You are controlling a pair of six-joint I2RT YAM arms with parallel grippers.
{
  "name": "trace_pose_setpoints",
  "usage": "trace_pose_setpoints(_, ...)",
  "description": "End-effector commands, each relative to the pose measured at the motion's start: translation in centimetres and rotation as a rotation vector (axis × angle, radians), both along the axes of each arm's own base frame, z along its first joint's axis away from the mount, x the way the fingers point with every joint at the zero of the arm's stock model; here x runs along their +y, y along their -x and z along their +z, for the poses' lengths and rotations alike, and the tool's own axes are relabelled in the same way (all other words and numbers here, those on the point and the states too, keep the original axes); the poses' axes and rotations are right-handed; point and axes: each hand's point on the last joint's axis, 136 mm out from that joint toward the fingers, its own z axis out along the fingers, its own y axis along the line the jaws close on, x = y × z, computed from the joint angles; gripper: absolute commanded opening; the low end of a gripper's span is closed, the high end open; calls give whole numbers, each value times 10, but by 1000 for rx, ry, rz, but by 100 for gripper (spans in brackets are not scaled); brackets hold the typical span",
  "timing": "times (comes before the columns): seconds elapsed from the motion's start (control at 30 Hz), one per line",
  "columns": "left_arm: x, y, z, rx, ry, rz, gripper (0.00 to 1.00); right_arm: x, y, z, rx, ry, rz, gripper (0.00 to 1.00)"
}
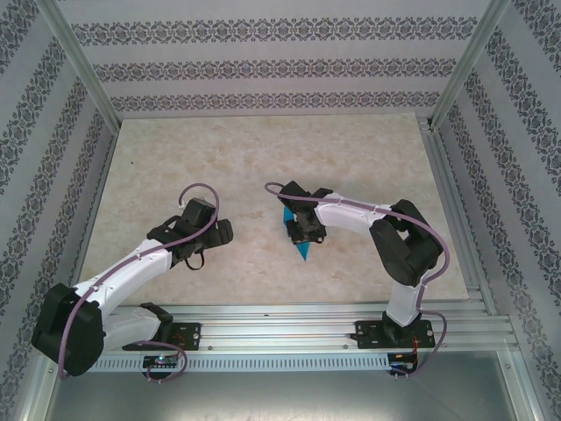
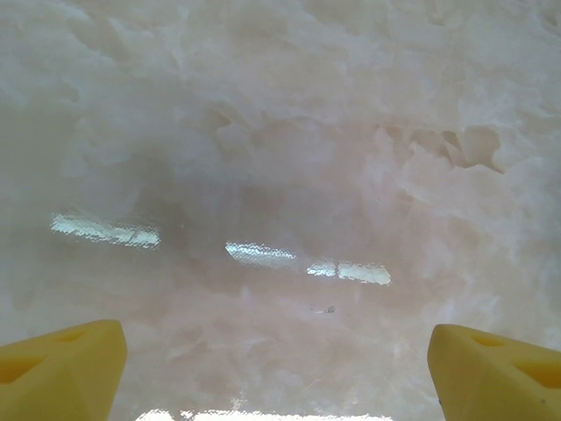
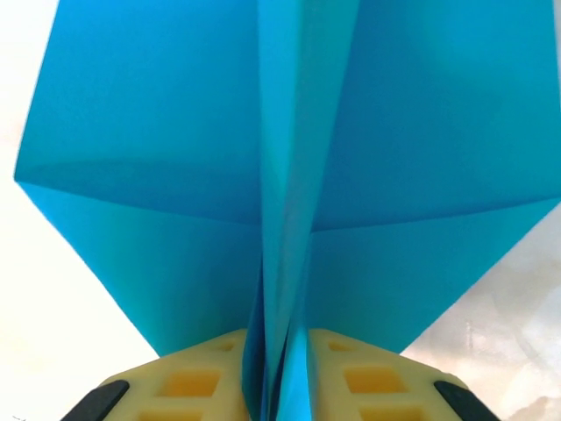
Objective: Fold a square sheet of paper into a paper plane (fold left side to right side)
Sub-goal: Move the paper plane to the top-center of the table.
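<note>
**A:** What does the right gripper (image 3: 276,355) have?

**B:** Its yellow fingers (image 3: 219,351) stand close on either side of the middle fold of the paper plane (image 3: 166,132). The layers between them aren't pressed flat, so I cannot tell whether it is pinching or slack.

**A:** Why take it by the fold?

**B:** My guess is that holding the ridge lets both wings spread evenly, as they do here on either side of it. From above, the plane lies under that gripper near the middle of the table (image 1: 175,149), with its pointed tip toward the arms' bases.

**A:** And the left gripper (image 2: 276,373)?

**B:** It is spread wide with nothing in it, over bare table and well apart from the paper. It is probably parked out of the way.
</note>
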Motion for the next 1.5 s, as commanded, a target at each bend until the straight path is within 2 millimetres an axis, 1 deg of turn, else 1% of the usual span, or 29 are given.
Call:
trace_pose_setpoints(0.0, 4, -5, 14, -27, -2, 23, 90, 0, 8, 1, 35, -24, -19, 18)
trace_pose_setpoints(0.1, 5, -5, 15, -29, -7, 22, 90, -1, 8, 0, 47, -16, -21, 8)
trace_pose_setpoints(0.13, 6, -6, 16, -32, -11, 20, 90, -2, 6, 3, 40, -15, -21, 5)
trace_pose_setpoints(0.2, 7, -6, 20, -43, -21, 12, 90, -2, 0, 12, 18, -18, -13, 2)
trace_pose_setpoints(0.27, 10, -6, 28, -60, -38, 4, 91, -4, -11, 26, -14, -21, -6, 1)
trace_pose_setpoints(0.3, 12, -6, 34, -76, -50, 3, 93, -5, -19, 34, -35, -20, 0, 1)
trace_pose_setpoints(0.37, 17, -7, 46, -112, -66, 6, 100, -9, -37, 47, -71, -20, 9, 1)
trace_pose_setpoints(0.47, 23, -6, 62, -163, -82, 8, 100, -17, -71, 62, -107, -21, 12, 1)
trace_pose_setpoints(0.53, 29, -4, 70, -181, -100, 17, 100, -24, -100, 72, -132, -9, 6, 1)
trace_pose_setpoints(0.7, 38, 2, 76, -176, -139, 19, 100, -35, -161, 77, -152, -3, -38, 0)
trace_pose_setpoints(0.77, 40, 4, 76, -173, -143, 22, 100, -38, -182, 74, -161, -1, -56, 0)
trace_pose_setpoints(0.87, 41, 6, 75, -170, -143, 27, 100, -41, -209, 66, -167, 14, -67, 0)
trace_pose_setpoints(0.93, 41, 7, 76, -170, -137, 28, 100, -43, -222, 57, -158, 24, -71, 0)
trace_pose_setpoints(1.0, 42, 8, 75, -164, -135, 28, 100, -43, -230, 47, -139, 27, -69, 0)
trace_pose_setpoints(1.07, 42, 10, 74, -159, -134, 30, 100, -43, -235, 37, -121, 33, -71, 0)
trace_pose_setpoints(1.23, 41, 12, 71, -153, -122, 32, 100, -47, -239, 15, -87, 31, -103, 0)
trace_pose_setpoints(1.37, 40, 12, 70, -151, -115, 30, 100, -51, -239, 5, -74, 46, -117, 1)
trace_pose_setpoints(1.47, 39, 11, 70, -152, -112, 28, 100, -52, -237, -1, -60, 53, -122, 5)
